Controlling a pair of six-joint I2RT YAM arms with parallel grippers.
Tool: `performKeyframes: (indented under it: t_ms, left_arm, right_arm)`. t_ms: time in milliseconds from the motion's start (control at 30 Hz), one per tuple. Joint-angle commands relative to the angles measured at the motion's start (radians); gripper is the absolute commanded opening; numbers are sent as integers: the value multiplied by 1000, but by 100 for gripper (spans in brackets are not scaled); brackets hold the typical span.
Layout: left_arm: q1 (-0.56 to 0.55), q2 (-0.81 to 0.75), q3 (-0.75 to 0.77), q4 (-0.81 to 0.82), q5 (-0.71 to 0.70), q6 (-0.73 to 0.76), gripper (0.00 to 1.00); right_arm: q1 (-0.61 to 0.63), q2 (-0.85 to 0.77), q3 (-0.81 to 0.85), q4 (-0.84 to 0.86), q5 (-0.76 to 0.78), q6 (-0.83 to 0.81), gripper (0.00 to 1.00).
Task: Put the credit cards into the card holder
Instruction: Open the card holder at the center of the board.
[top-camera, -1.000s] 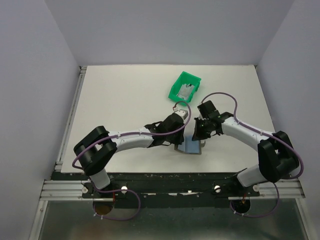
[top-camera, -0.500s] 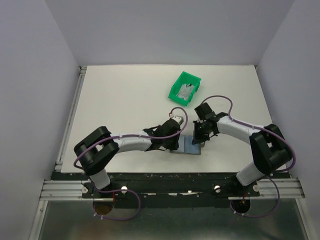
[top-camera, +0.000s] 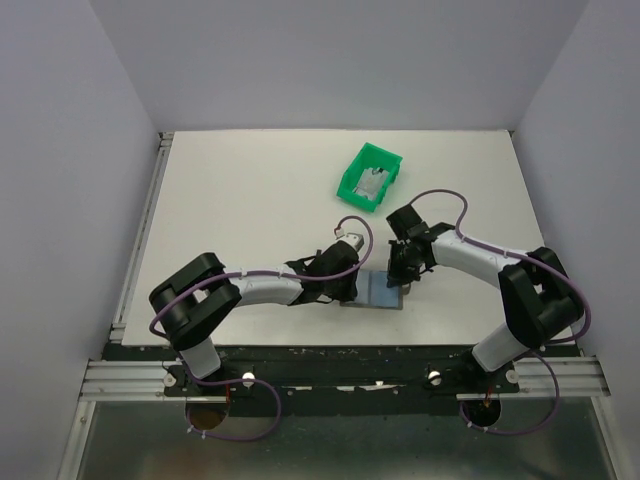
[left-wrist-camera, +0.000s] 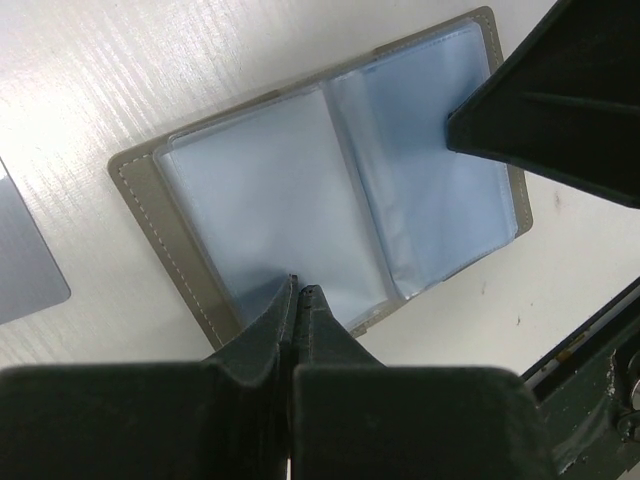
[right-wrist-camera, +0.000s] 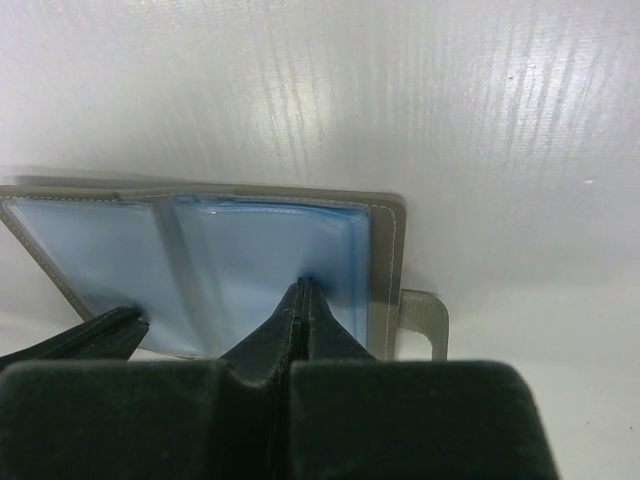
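Observation:
The card holder (top-camera: 385, 293) lies open and flat on the white table, its light blue clear sleeves facing up (left-wrist-camera: 250, 190). My left gripper (left-wrist-camera: 300, 288) is shut, and its tips press on the holder's left page near the grey-brown cover edge. My right gripper (right-wrist-camera: 305, 283) is shut too, tips resting on the right page beside the snap tab (right-wrist-camera: 425, 320). From above, both grippers (top-camera: 352, 290) (top-camera: 403, 279) meet over the holder. One silver-grey credit card (left-wrist-camera: 25, 265) lies on the table just left of the holder.
A green plastic bin (top-camera: 370, 175) stands behind the grippers, with pale flat things inside. The table's dark near edge (left-wrist-camera: 590, 370) runs close to the holder. White walls enclose the table on three sides.
Over the last second both shut grippers came down onto the card holder, which now lies flatter. Almost nothing has moved in the last half second.

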Motion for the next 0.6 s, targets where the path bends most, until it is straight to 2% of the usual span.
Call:
performKeyframes:
  t_ms: [0,167,300,367,500,567]
  left_arm:
    - [-3,-2,-31,-50,-49,-5,0]
    - [-3,-12,-41,-53,-59,-8,0]
    - [-2,-22,-35,-58,-59,-4,0]
    - [-2,-22,-21,-66,-58,2,0]
    - [-3,-21,10,-78,-58,16,0]
    - [-3,-21,22,-78,-55,19,0]
  right_arm:
    - [-7,32,-25,-117,197,10,1]
    - [-5,8,-32,-124,212,15,1]
    - [-5,-102,-58,-87,213,4,6]
    - [-5,-185,-77,-52,190,-2,23]
    - [-5,-343,-101,34,119,-17,43]
    - [-5,-369,-92,45,94,-19,52]
